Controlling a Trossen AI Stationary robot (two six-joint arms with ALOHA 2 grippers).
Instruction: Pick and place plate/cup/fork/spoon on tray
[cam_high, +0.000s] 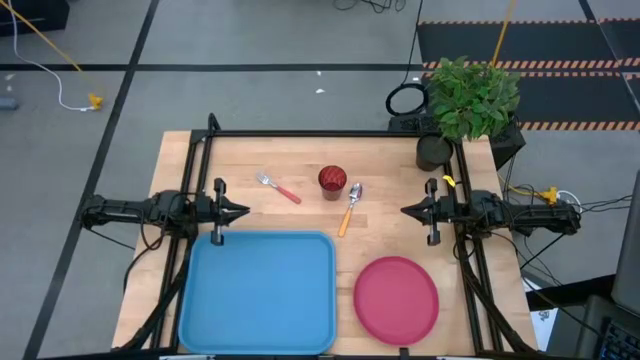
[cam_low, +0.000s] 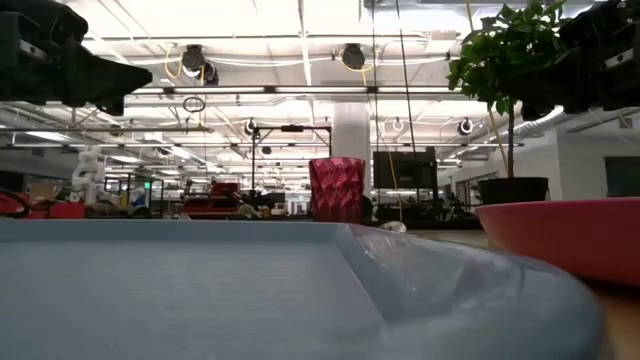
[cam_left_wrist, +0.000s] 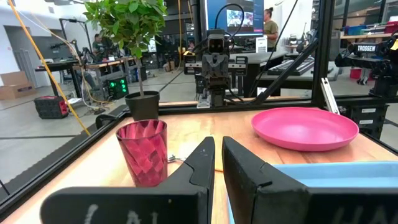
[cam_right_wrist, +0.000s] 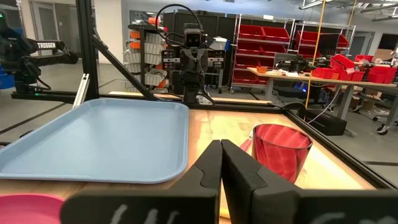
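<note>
Overhead view of the wooden tabletop (cam_high: 390, 225) with one of each item. One tray (cam_high: 258, 292), light blue and with nothing on it, fills the lower left of the frame. One plate (cam_high: 396, 298), pink-red, lies just right of the tray at lower centre-right, apart from it. One cup (cam_high: 332, 180), dark red, stands upright at upper centre. One fork (cam_high: 278, 187) lies to the left of the cup; one spoon (cam_high: 349, 208) lies just right of and below it, its orange handle pointing down-left. One potted plant (cam_high: 470, 105) occupies the upper right corner. Two hands: the left hand (cam_high: 243, 211) at centre-left and the right hand (cam_high: 406, 211) at centre-right, each with fingers closed together and holding nothing.
</note>
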